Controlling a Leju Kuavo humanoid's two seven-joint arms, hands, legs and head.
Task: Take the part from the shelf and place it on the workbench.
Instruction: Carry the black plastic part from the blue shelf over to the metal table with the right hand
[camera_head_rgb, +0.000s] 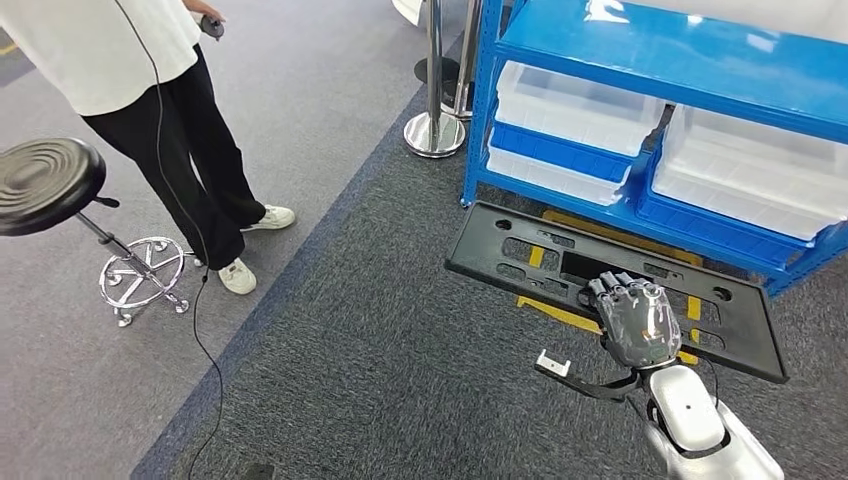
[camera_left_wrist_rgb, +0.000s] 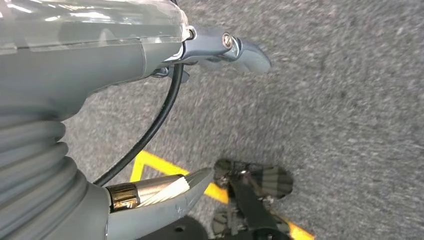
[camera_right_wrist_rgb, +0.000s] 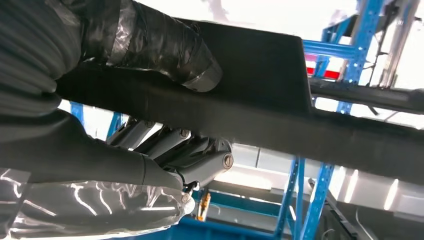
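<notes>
The part (camera_head_rgb: 480, 255) is a long flat black plastic panel with several cutouts. It hangs level above the carpet, just in front of the blue shelf (camera_head_rgb: 640, 60). My right hand (camera_head_rgb: 638, 320) grips its near edge around the middle. In the right wrist view the taped thumb (camera_right_wrist_rgb: 165, 50) lies over the part (camera_right_wrist_rgb: 260, 100) and the lighter fingers (camera_right_wrist_rgb: 165, 145) curl under it. My left hand (camera_left_wrist_rgb: 90, 65) hangs over the grey carpet, thumb and fingers apart, holding nothing.
White bins (camera_head_rgb: 575, 105) sit on the shelf's lower level. A person (camera_head_rgb: 150, 120) in a white top stands at the left beside a black stool (camera_head_rgb: 45, 180). A chrome post base (camera_head_rgb: 433, 133) stands by the shelf corner. Yellow floor lines (camera_head_rgb: 560, 315) run under the part.
</notes>
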